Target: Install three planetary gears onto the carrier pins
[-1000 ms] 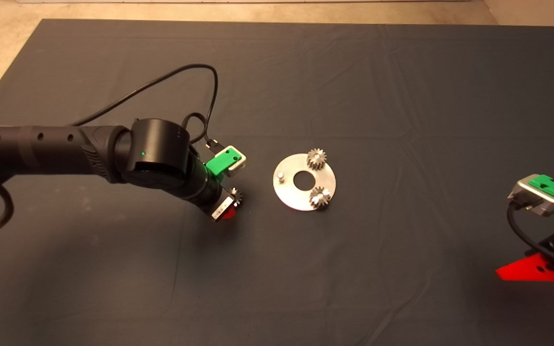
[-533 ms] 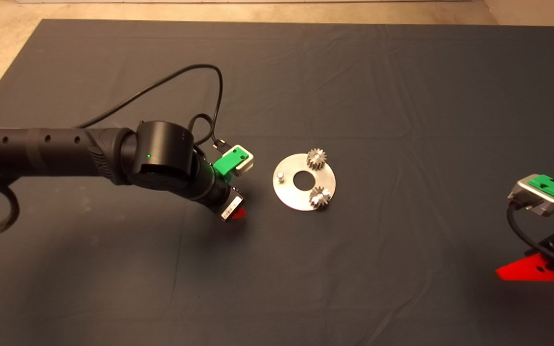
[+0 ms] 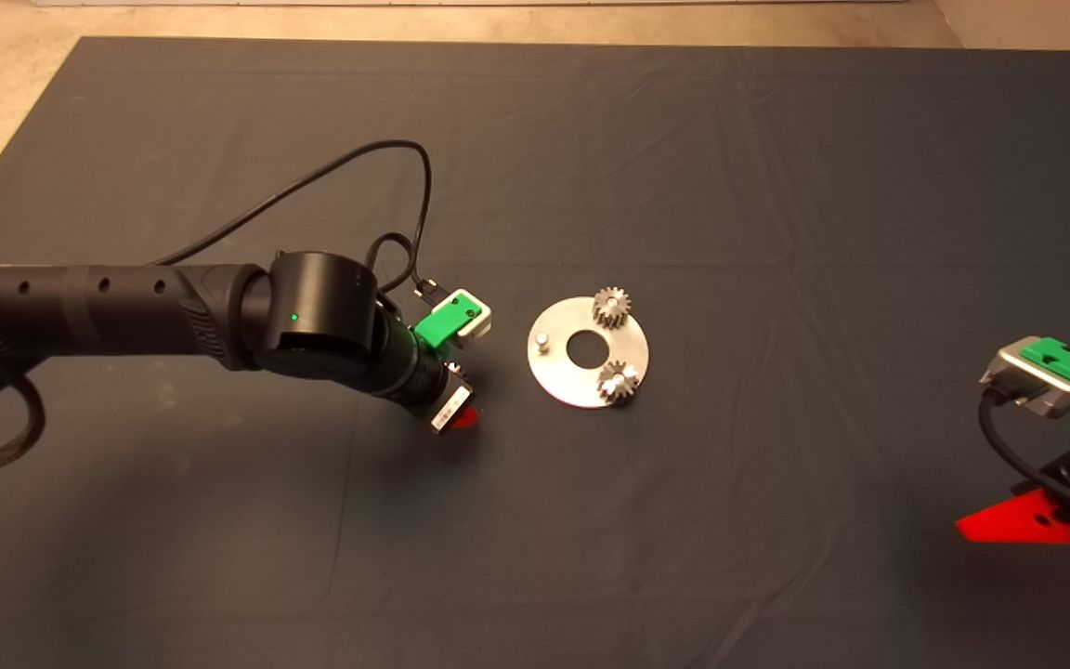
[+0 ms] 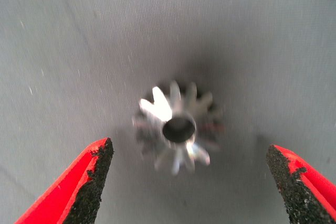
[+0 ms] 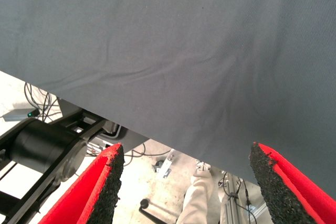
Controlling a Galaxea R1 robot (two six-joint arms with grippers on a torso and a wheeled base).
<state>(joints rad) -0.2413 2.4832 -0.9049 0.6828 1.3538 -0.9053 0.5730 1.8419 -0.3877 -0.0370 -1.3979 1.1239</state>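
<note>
Dark mat point(image 3: 684, 186) | carrier disc point(image 3: 558, 383): two gears seated, one pin point(image 3: 542, 340) bare | left gripper point(image 4: 191, 182) wide open around third gear point(image 4: 178, 128), not touching | next: close, lift, align bore over pin | right gripper point(image 5: 184, 182) parked open, empty

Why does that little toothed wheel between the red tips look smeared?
Left wrist view: the small steel gear is soft, with glare on its teeth and a shadow around it, lying between the open left end effector. Head view: the silver disc is crisp.

Legible text: none. A white barcode-style label point(image 3: 443, 410) is showing on the left pincer's point(image 3: 461, 415) body; its characters are proving unreadable.
</note>
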